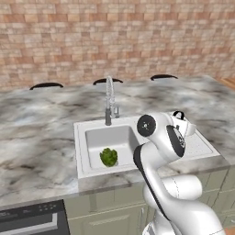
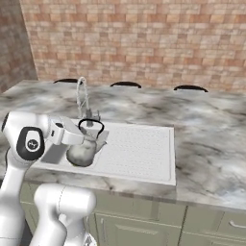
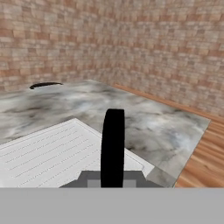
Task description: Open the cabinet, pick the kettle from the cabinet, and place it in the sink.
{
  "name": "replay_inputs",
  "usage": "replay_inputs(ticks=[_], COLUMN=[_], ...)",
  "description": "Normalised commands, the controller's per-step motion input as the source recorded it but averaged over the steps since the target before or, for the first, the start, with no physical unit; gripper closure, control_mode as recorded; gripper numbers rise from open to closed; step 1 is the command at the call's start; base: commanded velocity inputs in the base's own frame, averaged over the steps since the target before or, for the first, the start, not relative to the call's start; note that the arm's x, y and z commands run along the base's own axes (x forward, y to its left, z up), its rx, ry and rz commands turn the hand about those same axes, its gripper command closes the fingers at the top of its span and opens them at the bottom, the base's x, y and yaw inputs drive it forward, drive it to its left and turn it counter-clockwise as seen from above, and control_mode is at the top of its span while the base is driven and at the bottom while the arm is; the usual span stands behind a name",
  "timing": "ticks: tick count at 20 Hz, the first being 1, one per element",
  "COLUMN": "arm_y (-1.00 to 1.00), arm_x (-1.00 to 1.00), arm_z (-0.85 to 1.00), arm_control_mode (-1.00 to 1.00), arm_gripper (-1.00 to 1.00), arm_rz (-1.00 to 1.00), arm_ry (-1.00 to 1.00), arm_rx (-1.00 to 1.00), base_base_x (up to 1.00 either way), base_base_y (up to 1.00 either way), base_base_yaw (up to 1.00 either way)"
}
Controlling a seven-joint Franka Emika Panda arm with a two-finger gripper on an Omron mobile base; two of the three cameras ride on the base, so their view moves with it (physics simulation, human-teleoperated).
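Observation:
The squat silver kettle [image 2: 81, 151] hangs tilted over the right end of the white sink [image 2: 139, 170], beside its ribbed drainboard. My gripper [image 2: 84, 132] is shut on the kettle's thin black handle [image 2: 91, 124]. In the hand view that black handle [image 3: 113, 144] rises straight up between my fingertips. In the left base view my own arm hides the kettle's body, and just the handle loop [image 1: 178, 114] peeks out above the sink [image 1: 82, 151]. The cabinet is in view below the counter.
A green leafy vegetable [image 1: 109, 157] lies in the basin. The tall chrome tap [image 1: 109, 98] stands behind it. Dark curved stool tops [image 1: 46, 85] line the marble counter's far edge before a brick wall. A dark appliance front [image 1: 32, 220] sits below at the left.

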Motion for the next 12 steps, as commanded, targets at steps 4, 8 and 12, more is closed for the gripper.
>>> replay_inputs(ticks=[4, 8, 12], arm_y=[0.0, 0.0, 0.0], arm_x=[0.0, 0.0, 0.0], arm_z=[0.0, 0.0, 0.0], arm_control_mode=[1.0, 1.0, 1.0], arm_gripper=[1.0, 1.0, 1.0], arm_rz=[0.0, 0.0, 0.0], arm_ry=[0.0, 0.0, 0.0], arm_rx=[0.0, 0.0, 0.0], base_base_x=[0.25, 0.08, 0.0], base_base_y=[0.05, 0.0, 0.0], base_base_yaw=[0.0, 0.0, 0.0])
